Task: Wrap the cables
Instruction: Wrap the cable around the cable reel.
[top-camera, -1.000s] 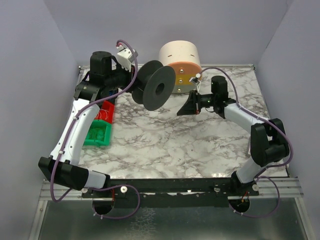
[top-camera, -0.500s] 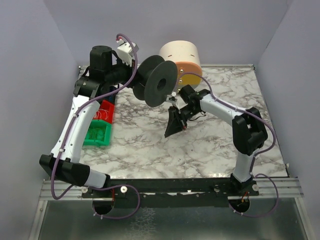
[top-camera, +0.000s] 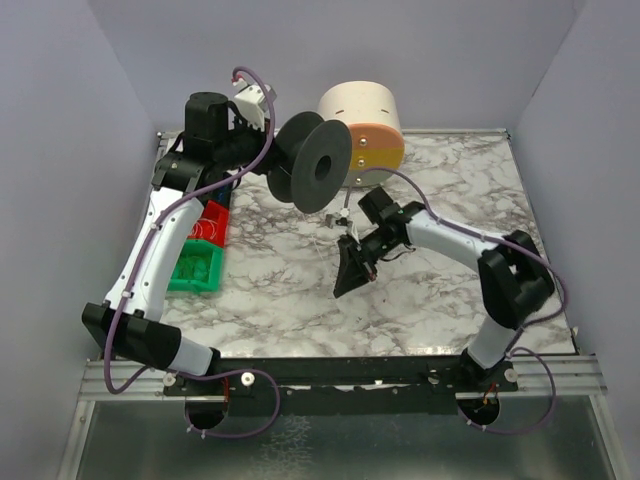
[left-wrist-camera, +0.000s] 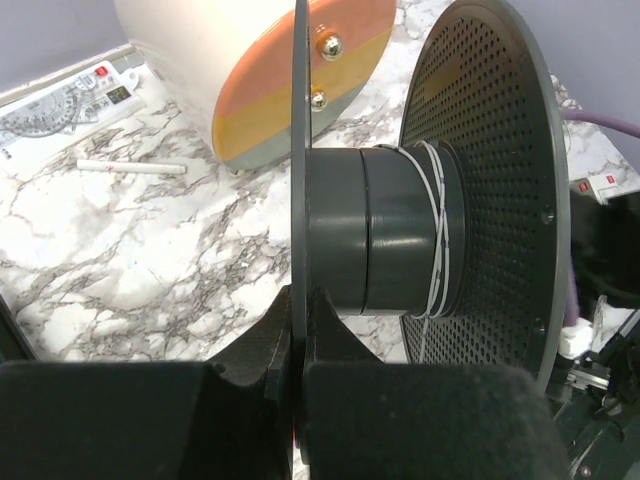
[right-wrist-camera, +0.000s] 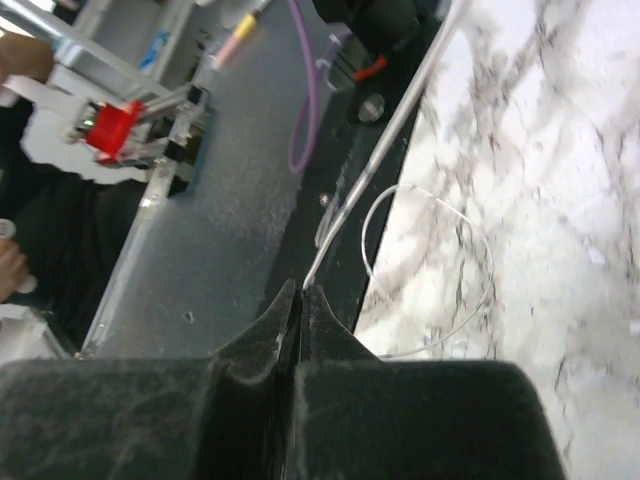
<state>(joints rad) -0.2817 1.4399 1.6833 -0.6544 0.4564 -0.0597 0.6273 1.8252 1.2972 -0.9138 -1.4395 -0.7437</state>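
Left fingers (left-wrist-camera: 250, 350) are clamping the spool (left-wrist-camera: 370, 240) by its flange; right fingers (right-wrist-camera: 262, 322) are pinching a cable (right-wrist-camera: 490, 262) looping just beyond them.

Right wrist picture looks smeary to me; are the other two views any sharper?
Right wrist: yes, the marble tabletop veins streak and the thin cable loop is soft; left wrist: crisp on the spool and its cable turns; top external: evenly lit, sharp, soft shadows.

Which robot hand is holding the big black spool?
The left gripper: it is clamped on the rim of one disc of the spool. The right gripper is apart from it, seemingly pinching only a thin white cable.
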